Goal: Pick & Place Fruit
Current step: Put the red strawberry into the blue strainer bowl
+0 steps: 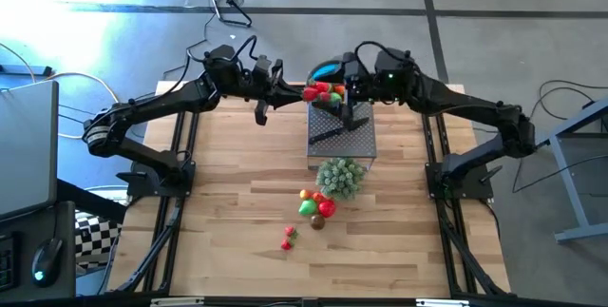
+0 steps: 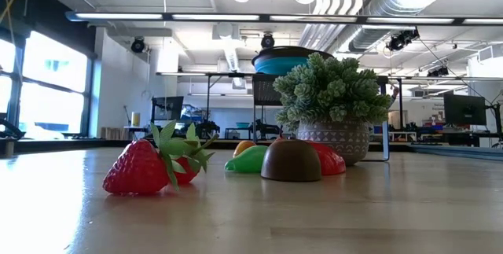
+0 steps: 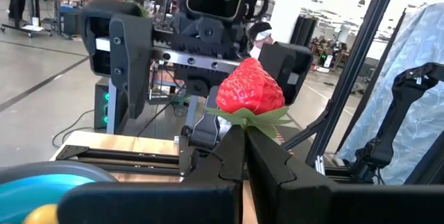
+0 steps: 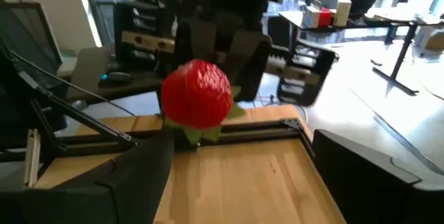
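Left gripper [image 3: 243, 137] pinches a toy strawberry [image 3: 250, 89] by its leaves at upper centre.
Right gripper [image 4: 236, 175] gapes open, empty; the berry looks light, rigid, best held across its body.

Bright overhead strip lights, window glare at left in low view, wrist views softly blurred

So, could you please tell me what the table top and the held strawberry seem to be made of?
Table top: pale wood, probably butcher-block, judging by its jointed planks and matte grain.
Strawberry in the left gripper: likely moulded plastic, given its glossy, evenly dimpled red skin.
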You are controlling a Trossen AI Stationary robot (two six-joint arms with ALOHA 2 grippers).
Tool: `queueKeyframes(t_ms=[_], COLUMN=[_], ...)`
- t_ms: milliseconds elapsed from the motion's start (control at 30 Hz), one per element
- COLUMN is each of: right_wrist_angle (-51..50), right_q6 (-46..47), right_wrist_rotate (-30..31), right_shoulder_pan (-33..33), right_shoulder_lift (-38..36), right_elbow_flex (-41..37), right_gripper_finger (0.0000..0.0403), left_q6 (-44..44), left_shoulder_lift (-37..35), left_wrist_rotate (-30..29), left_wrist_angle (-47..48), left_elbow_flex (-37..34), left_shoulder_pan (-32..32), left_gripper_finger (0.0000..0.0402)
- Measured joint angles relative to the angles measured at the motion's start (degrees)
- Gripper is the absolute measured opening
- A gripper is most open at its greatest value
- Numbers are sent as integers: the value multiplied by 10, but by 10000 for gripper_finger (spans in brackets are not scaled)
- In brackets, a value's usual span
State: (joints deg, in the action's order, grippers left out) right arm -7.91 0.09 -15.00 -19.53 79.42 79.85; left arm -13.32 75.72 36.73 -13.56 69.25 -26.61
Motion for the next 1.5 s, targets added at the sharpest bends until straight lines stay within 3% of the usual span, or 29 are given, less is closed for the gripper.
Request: queueKeyframes(t_ms=[400, 867, 1500], right_wrist_angle=[52, 78, 76], right_q6=[18, 16, 14], right_wrist_rotate=[-109, -107, -75], right_shoulder_pan=[1, 1, 5], right_shoulder_lift=[19, 18, 22], right_elbow_flex=[0, 0, 0], right_gripper_finger=[339, 296, 293], left_q6=[0, 0, -5], left_shoulder_lift=[0, 2, 27], left_wrist_rotate=[0, -4, -34], left_wrist_angle=[5, 3, -29], left_elbow_flex=[0, 0, 0], left_shoulder_pan=[0, 0, 9], left_gripper_finger=[1, 1, 1])
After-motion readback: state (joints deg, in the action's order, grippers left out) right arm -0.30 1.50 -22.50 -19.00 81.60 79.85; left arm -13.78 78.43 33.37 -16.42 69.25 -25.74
